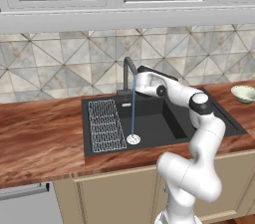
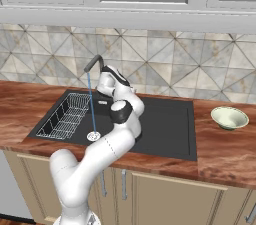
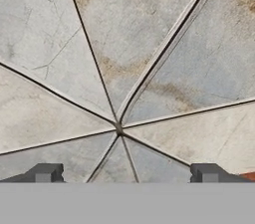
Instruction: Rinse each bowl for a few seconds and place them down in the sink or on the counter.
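Both base views flank the sink (image 1: 164, 118) from the front — hand view hugs wall tiles (image 3: 124, 68).

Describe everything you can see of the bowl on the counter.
The bowl is small, round and shallow, pale cream-green with a whitish rim and a smooth, ceramic-like look. It stands upright, mouth up, and looks empty. It rests on the reddish-brown wooden counter to the right of the black sink, apart from its edge. Nothing but the counter touches it.
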Available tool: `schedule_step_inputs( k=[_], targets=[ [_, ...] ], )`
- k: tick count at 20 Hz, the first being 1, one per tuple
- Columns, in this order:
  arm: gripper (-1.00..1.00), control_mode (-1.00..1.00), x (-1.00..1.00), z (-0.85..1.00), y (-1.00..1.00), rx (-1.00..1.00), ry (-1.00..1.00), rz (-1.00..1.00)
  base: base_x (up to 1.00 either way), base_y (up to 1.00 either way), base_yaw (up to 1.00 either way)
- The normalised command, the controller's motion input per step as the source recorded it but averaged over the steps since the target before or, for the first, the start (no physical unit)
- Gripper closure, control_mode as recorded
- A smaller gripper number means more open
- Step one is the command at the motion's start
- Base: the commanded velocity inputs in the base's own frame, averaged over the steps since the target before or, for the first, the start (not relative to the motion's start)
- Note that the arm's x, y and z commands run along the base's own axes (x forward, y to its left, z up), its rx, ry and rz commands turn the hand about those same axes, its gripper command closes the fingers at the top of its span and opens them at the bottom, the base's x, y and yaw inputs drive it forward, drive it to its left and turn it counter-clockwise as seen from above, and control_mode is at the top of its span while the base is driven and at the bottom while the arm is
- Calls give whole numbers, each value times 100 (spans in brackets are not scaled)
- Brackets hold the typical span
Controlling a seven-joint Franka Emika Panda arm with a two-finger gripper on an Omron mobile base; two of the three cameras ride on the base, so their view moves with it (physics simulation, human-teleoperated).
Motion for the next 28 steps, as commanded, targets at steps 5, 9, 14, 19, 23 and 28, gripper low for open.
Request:
schedule_step_inputs(
  k=[5, 9, 14, 19, 23, 28],
  targets=[
    [-100, -100, -16, -30, -61, 3, 0, -3, 0, 0, 0],
    [-100, -100, -17, -3, -54, 9, 2, -3, 0, 0, 0],
    [-100, -100, -29, 34, -41, 12, 0, -1, 0, 0, 0],
    [-100, -100, -24, 50, -22, 8, 0, 0, 0, 0, 0],
    [-100, -100, -16, 53, -23, 7, 0, 0, 0, 0, 0],
    [-100, -100, -23, 44, -23, 8, 0, 0, 0, 0, 0]
  ],
)
